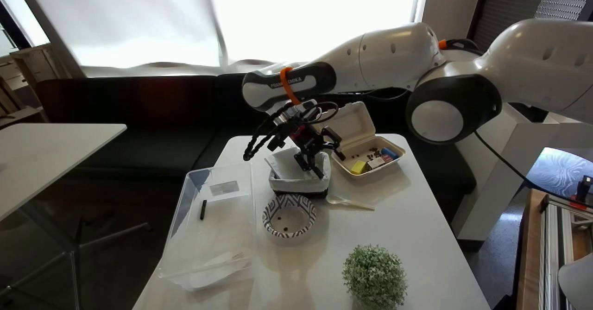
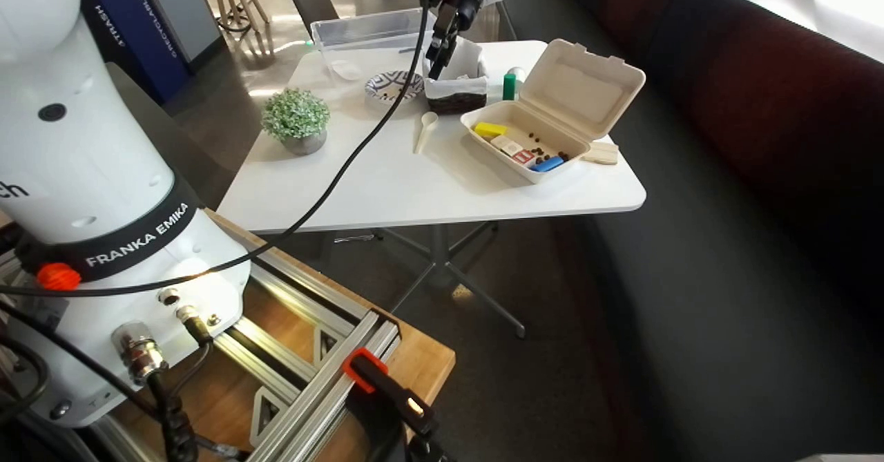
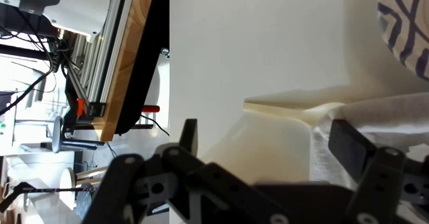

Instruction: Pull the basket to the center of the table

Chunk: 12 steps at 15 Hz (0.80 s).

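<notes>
One gripper [image 1: 331, 165], near mid-frame in an exterior view, has its fingers wide apart. The basket [image 1: 301, 186] stands upright on the table [image 1: 407, 236] at mid-frame, between the bin [image 1: 178, 217] to the left and the box [image 1: 355, 122], lid raised, to the right. The bowl [image 1: 289, 202], with dark bits [image 1: 285, 229] inside, is just below it; the spoon [image 1: 345, 200] lies at its lower right. The plant [image 1: 375, 275] stands at the bottom, right of centre. In the wrist view, the finger at lower right overlaps the basket's white lining; contact cannot be determined.
</notes>
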Each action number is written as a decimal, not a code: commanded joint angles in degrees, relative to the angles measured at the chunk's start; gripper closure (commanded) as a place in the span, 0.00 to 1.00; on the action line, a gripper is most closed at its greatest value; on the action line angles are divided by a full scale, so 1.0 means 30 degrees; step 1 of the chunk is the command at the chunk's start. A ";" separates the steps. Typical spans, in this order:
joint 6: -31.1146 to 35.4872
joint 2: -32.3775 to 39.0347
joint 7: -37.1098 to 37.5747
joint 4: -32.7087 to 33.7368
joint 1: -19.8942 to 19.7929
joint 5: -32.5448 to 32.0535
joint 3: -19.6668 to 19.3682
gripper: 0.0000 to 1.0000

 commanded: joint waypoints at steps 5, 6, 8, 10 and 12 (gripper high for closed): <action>0.1610 -0.1006 -0.1175 0.1162 -0.0644 0.0814 0.0588 0.00; 0.0934 -0.0230 -0.1466 0.3476 -0.0588 0.0607 0.0686 0.00; 0.2169 -0.1975 -0.2711 0.1943 -0.0221 0.0199 0.0658 0.00; 0.1696 -0.2555 -0.4436 0.2433 0.0352 -0.0914 0.0209 0.00; 0.2227 -0.3450 -0.5512 0.2560 0.0732 -0.1594 0.0063 0.00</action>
